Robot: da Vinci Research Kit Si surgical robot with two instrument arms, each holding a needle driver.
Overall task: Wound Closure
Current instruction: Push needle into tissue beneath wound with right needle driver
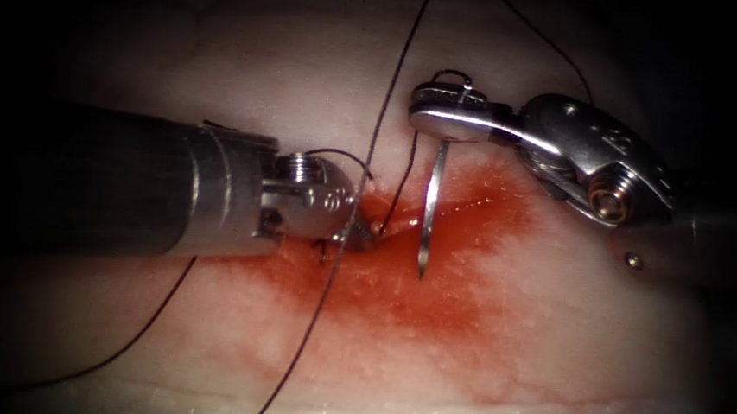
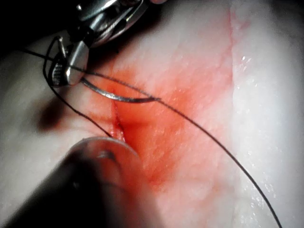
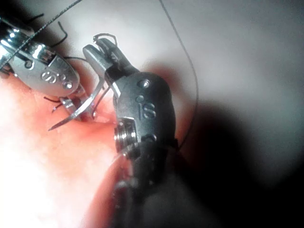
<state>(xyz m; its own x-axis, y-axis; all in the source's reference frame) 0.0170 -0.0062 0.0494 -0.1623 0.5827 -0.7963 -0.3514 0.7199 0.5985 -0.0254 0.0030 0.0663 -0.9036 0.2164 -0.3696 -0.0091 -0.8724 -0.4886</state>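
I see the tissue [image 1: 549,350], red fluid [image 1: 431,298] spread around the cut [image 1: 402,227]. My right end effector [image 1: 431,116] pinches the needle [image 1: 428,215] near its swaged end; the needle hangs free above the cut, tip down, not in tissue. My left end effector [image 1: 358,232] sits at the cut's left edge, state unclear. Thread [image 1: 383,121] crosses between them.

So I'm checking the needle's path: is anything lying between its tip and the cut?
The right tool holds the needle near its thread end, free of the tissue. Its tip hangs over the red fluid, in front of the cut. A strand of thread runs between them; the left tool sits at the cut.
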